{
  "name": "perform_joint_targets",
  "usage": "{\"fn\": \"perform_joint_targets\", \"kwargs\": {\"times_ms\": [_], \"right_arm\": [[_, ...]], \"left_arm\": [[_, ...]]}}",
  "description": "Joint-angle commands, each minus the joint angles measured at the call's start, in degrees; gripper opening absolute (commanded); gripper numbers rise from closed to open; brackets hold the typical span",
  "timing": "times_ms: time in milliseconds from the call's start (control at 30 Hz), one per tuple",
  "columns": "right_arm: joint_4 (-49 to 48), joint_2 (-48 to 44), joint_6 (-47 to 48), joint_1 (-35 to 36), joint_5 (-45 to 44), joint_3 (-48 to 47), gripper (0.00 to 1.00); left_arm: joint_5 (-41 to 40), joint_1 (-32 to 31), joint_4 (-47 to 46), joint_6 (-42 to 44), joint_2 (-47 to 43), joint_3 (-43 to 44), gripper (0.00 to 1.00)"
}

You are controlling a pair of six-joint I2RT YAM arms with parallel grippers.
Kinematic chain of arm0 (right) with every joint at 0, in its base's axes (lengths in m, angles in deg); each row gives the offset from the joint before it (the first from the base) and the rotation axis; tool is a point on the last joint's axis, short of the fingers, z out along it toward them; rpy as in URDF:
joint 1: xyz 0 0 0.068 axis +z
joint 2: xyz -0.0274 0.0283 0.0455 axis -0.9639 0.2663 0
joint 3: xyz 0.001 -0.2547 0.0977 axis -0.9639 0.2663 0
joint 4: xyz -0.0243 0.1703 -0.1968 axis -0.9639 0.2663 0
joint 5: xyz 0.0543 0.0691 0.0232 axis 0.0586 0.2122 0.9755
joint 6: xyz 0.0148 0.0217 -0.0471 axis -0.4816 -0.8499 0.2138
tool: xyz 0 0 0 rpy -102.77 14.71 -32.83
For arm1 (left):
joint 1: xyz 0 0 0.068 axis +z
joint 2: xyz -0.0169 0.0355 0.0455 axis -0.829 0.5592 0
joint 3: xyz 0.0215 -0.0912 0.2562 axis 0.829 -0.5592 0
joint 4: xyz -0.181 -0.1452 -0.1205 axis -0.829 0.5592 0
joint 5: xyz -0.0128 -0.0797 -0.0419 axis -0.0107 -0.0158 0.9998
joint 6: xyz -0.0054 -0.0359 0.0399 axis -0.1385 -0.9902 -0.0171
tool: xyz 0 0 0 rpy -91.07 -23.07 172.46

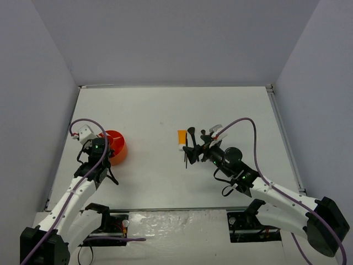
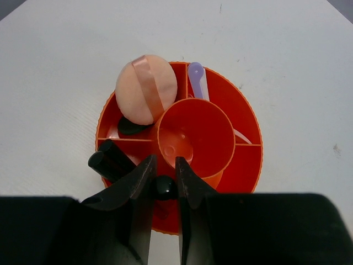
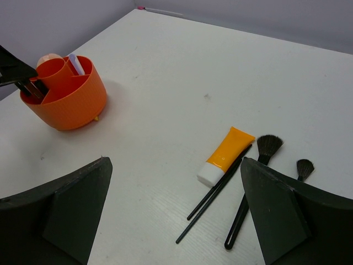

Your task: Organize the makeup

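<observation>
Two thin black pencils [image 3: 210,196] lie on the surface [image 3: 182,83] just beside the orange-white tube [image 3: 226,154]; from the right wrist all run 7 to 1 o'clock, the tube's white cap at 7. Two black brushes [image 3: 250,193] lie at their 3 o'clock side, bristles toward 1. The right tool [image 3: 175,165] hangs spread wide above them. At 10 o'clock, well apart, stands the orange tub [image 3: 71,105]. From the left wrist it holds a pale pink puff [image 2: 146,96] at 11 over a dark compact [image 2: 131,127], a lilac-tipped stick [image 2: 197,77] at 12, black sticks [image 2: 110,160] at 8. The left tool [image 2: 164,163] pinches a small dark round piece [image 2: 164,187] at the tub's 6.
</observation>
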Motion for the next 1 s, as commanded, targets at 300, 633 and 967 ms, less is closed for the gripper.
{"fn": "perform_joint_targets", "kwargs": {"times_ms": [300, 633, 967], "right_arm": [[-5.22, 1.32, -0.27, -0.55, 0.9, -1.14, 1.0], [-4.91, 1.57, -0.16, -0.65, 0.87, -1.32, 1.0], [-2.56, 1.63, -0.04, -1.14, -0.22, -2.28, 1.0]], "left_arm": [[-1.52, 0.38, 1.16, -1.52, -2.66, 0.9, 0.4], [-2.02, 0.38, 5.82, -0.19, -6.4, 6.25, 0.52], [2.79, 0.35, 13.94, 4.73, -4.37, 17.56, 0.83]]}}
